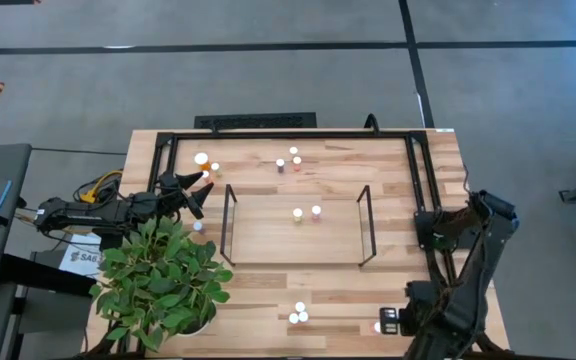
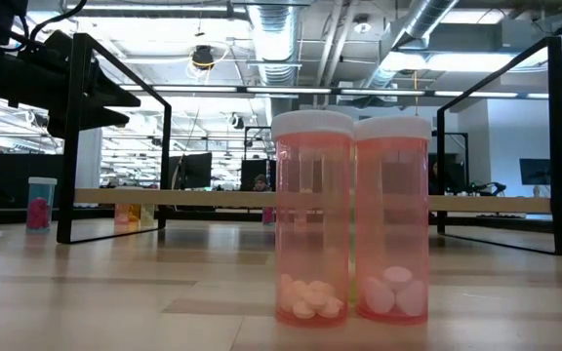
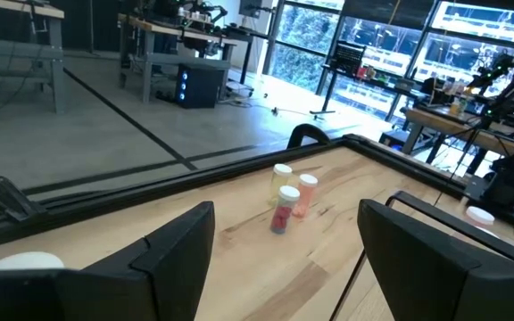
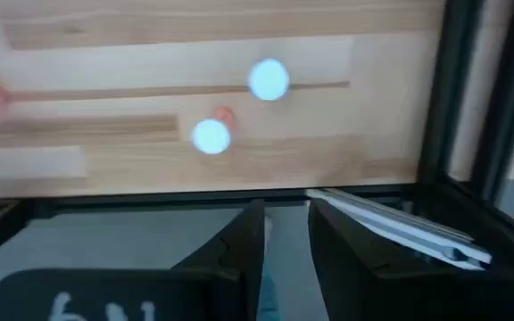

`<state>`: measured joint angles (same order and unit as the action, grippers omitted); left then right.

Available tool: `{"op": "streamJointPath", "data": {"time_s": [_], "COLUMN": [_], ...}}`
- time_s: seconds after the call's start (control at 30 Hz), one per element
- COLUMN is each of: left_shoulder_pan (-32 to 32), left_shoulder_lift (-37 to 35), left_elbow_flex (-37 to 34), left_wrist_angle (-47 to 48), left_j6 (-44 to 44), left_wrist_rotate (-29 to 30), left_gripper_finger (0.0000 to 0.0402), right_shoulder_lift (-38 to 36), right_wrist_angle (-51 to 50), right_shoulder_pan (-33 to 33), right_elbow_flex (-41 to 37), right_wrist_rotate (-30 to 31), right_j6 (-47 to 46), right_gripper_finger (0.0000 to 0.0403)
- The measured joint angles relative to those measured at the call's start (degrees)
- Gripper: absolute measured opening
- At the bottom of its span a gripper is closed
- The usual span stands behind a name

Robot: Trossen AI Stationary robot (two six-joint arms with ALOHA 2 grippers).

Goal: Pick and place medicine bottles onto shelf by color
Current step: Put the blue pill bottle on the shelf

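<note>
The light-wood shelf [image 1: 268, 235] lies mid-table between two black wire ends, and two white-capped bottles [image 1: 306, 213] stand on it. More bottles stand near the far edge [image 1: 290, 160] and far left [image 1: 206, 163]. A cluster stands by the near edge [image 1: 299, 314]. In the low view two orange bottles [image 2: 351, 219] holding white pills stand close up. My left gripper [image 1: 200, 190] waits open at the left, level, with three bottles [image 3: 288, 196] ahead of it. My right gripper [image 4: 284, 236] points down over the near right corner, part open, with two white caps [image 4: 239, 107] beyond it.
A potted green plant [image 1: 163, 280] fills the near left corner, just under my left arm. A larger black frame [image 1: 288, 134] runs around the table. One bottle [image 1: 376, 326] stands beside my right gripper near the table's front edge.
</note>
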<state>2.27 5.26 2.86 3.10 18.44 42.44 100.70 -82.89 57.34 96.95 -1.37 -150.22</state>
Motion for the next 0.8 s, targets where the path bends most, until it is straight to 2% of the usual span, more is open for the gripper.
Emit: {"op": "streamJointPath", "data": {"time_s": [0.07,0.37,0.63,0.8], "left_shoulder_pan": [0.00,0.02,0.00,0.01], "left_shoulder_lift": [-0.02,-0.02,-0.02,-0.02], "left_elbow_flex": [0.00,-0.01,0.00,0.00], "left_wrist_angle": [0.02,0.02,0.00,0.01], "left_j6": [0.00,0.00,0.00,0.00], "left_wrist_rotate": [0.02,0.00,0.02,0.00], "left_gripper_finger": [0.0265,0.0265,0.0265,0.0265], "right_shoulder_lift": [1.05,1.69,1.74,1.74], "right_wrist_angle": [-0.38,0.21,-0.86,-1.72], "right_shoulder_pan": [-0.29,0.03,-0.09,0.31], "right_elbow_flex": [0.00,0.00,0.00,0.00], "right_wrist_rotate": [-1.90,-1.91,-2.00,-1.98], "right_j6": [-1.17,-7.58,-4.08,-5.23], "right_gripper_finger": [0.0113,0.0114,0.0114,0.0119]}}
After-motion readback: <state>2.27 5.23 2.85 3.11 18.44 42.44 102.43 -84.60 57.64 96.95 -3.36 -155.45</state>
